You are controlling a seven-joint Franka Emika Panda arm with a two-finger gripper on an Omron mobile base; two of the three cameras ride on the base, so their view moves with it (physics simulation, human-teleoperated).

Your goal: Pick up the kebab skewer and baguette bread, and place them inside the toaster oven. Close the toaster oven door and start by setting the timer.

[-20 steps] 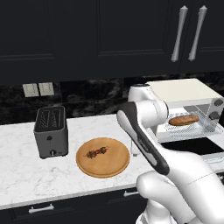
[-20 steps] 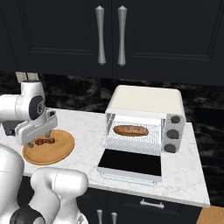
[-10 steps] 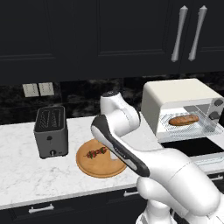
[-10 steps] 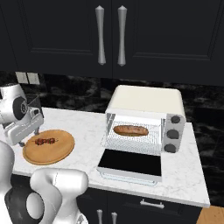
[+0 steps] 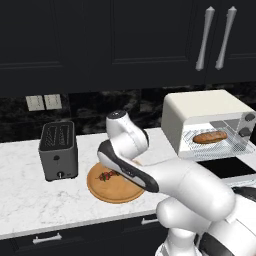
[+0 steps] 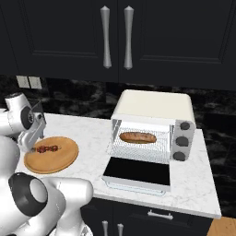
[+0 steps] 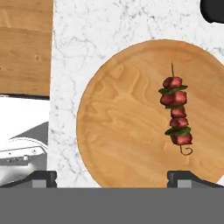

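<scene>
- The gripper [image 7: 112,177] hangs over the round wooden board [image 7: 127,131], jaws spread wide, nothing between them.
- The kebab skewer [image 7: 176,114] lies flat on that board, near the middle in the hand view, with red and green chunks (stick ends poking out both sides).
- On the marble counter [image 5: 30,200], the board sits just beside the dark slot toaster [image 5: 58,150].
- The baguette bread [image 6: 137,137] rests on the wire rack inside the toaster oven [image 6: 154,120].
- The toaster oven door [image 6: 137,173] is dropped fully open, flat on the counter.
</scene>
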